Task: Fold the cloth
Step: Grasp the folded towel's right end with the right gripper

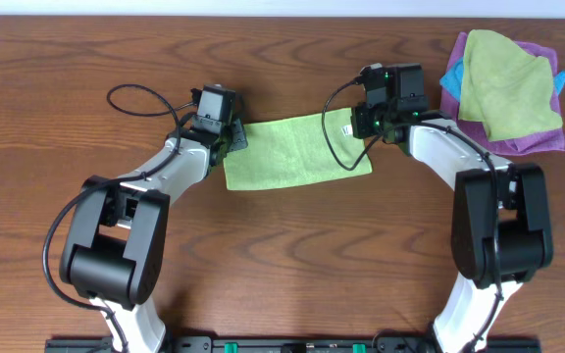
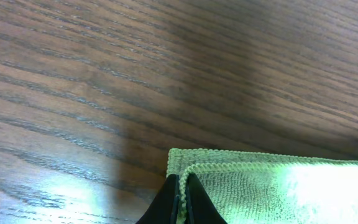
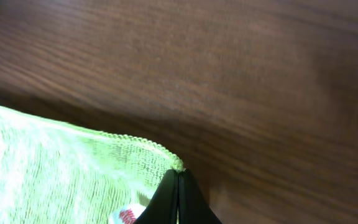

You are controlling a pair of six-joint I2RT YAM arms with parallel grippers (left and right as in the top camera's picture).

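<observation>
The bright lime-green cloth (image 1: 297,152) lies folded in a long strip on the wooden table between both arms. Its small white tag (image 1: 347,130) sits near the right end. My left gripper (image 1: 231,140) is shut on the cloth's far left corner; in the left wrist view the hem (image 2: 260,180) runs between the black fingertips (image 2: 181,186). My right gripper (image 1: 361,123) is shut on the far right corner; in the right wrist view the fingertips (image 3: 178,180) pinch the cloth (image 3: 73,168) at its corner, with the tag (image 3: 126,214) just beside them.
A pile of other cloths stands at the back right: a duller yellow-green cloth (image 1: 508,83) over a purple cloth (image 1: 528,137), with a blue edge (image 1: 452,76). Bare wooden table (image 1: 282,255) lies in front of the lime cloth.
</observation>
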